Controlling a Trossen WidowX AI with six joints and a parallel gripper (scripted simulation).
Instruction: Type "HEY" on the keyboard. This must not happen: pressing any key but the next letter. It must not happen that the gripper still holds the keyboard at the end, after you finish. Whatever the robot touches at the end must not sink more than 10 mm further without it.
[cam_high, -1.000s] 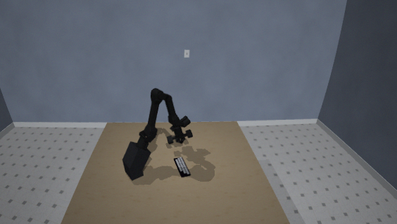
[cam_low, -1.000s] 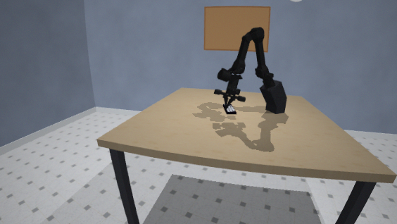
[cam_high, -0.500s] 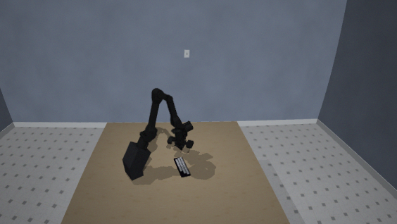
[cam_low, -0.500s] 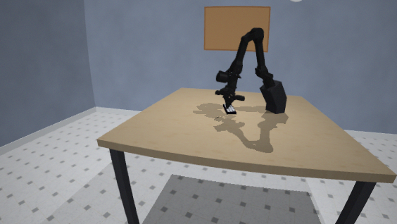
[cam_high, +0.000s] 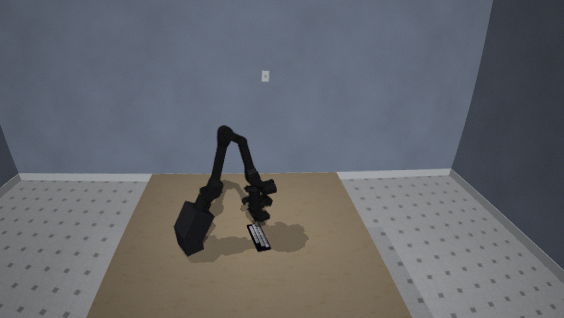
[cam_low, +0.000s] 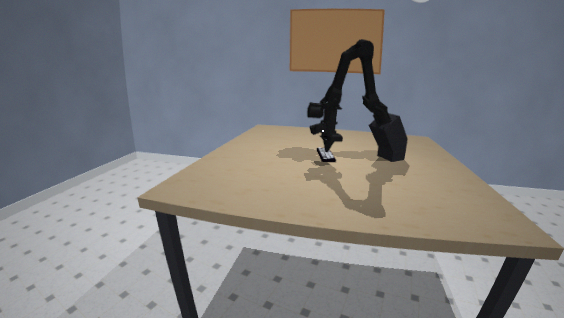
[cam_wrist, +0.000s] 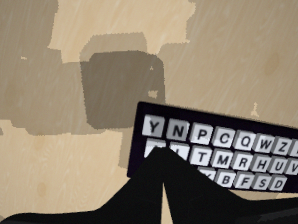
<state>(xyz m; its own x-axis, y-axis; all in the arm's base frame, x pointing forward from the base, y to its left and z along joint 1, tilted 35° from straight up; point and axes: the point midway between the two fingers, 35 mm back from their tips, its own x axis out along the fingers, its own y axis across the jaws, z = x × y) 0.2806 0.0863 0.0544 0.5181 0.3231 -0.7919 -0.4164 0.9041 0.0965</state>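
while the arm bends down over the table, its gripper is closed tight on nothing, fingertips together over one end of the small black keyboard. the keyboard lies flat on the wood near the arm's base.

A bare room: blue-grey walls, tiled floor, a corkboard, a light switch, and one wooden tabletop.
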